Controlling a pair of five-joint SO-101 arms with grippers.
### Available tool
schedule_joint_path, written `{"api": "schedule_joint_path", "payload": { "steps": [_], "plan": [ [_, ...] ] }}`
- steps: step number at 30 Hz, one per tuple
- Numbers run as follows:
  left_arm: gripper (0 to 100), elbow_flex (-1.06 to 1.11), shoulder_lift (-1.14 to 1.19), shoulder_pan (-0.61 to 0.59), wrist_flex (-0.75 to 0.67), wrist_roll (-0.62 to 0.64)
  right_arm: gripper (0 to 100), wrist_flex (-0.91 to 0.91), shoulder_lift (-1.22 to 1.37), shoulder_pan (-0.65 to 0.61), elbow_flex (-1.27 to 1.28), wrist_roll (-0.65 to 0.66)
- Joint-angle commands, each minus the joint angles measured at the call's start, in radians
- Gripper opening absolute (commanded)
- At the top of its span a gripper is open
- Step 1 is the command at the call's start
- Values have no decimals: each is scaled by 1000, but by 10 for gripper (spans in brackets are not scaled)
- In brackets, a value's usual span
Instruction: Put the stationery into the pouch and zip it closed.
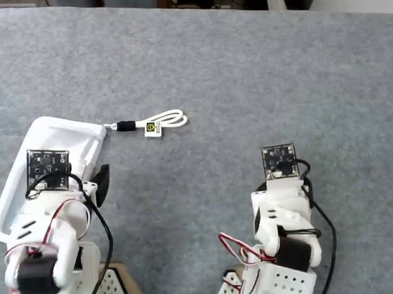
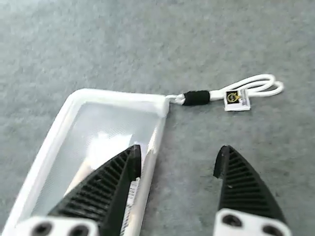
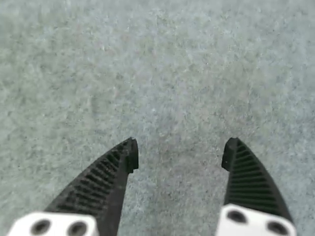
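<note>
Arms stand side by side at the near edge of the bench (image 1: 251, 71), which is covered in grey felt-like cloth. The left arm (image 1: 48, 232) sits over the near end of the pouch (image 1: 61, 126) and hides much of it in the high view. The right arm (image 1: 284, 227) is well apart from the pouch, over bare cloth. Red and black wires loop across both arms.

The left jaws are spread wide and hold nothing. One hangs over the pouch's long edge, the other over the cloth just beside it; whether the first touches the pouch I cannot tell. The right jaws are spread just as wide, with nothing between them, above plain grey cloth.

The pouch lies flat, long and narrow, with a white border and a clear face. Pale shapes and a printed label show through the face, too blurred to tell what they are.

At the pouch's far corner a black sleeve (image 2: 197, 97) joins a white looped cord (image 2: 256, 84), which lies on the cloth and runs away from the pouch toward the middle of the bench. A small white tag (image 2: 237, 100) rests beside the cord, just past the sleeve. Beyond it the cloth runs on to the far edge of the bench
</note>
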Motion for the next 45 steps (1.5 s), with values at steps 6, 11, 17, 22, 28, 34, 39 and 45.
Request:
{"api": "schedule_joint_path", "payload": {
  "steps": [6,11,17,22,28,34,39,45],
  "plan": [
    [263,355,-8,-77,-198,-129,276,-32,-10,14,30,12],
    [225,463,-6,-71,-233,-133,276,-118,-10,15,154,12],
    [221,467,-5,-65,-117,-129,276,-92,-10,11,160,5],
    [216,467,-5,-74,-86,-127,276,-17,-10,14,160,3],
    [216,467,-5,-68,-86,-127,276,37,-10,15,160,11],
    [216,467,-5,-68,-86,-127,276,41,-10,15,160,12],
    [216,467,-5,-68,-86,-127,276,41,-10,15,160,5],
    [216,467,-5,-68,-86,-127,276,41,-10,15,160,5]
  ]
}}
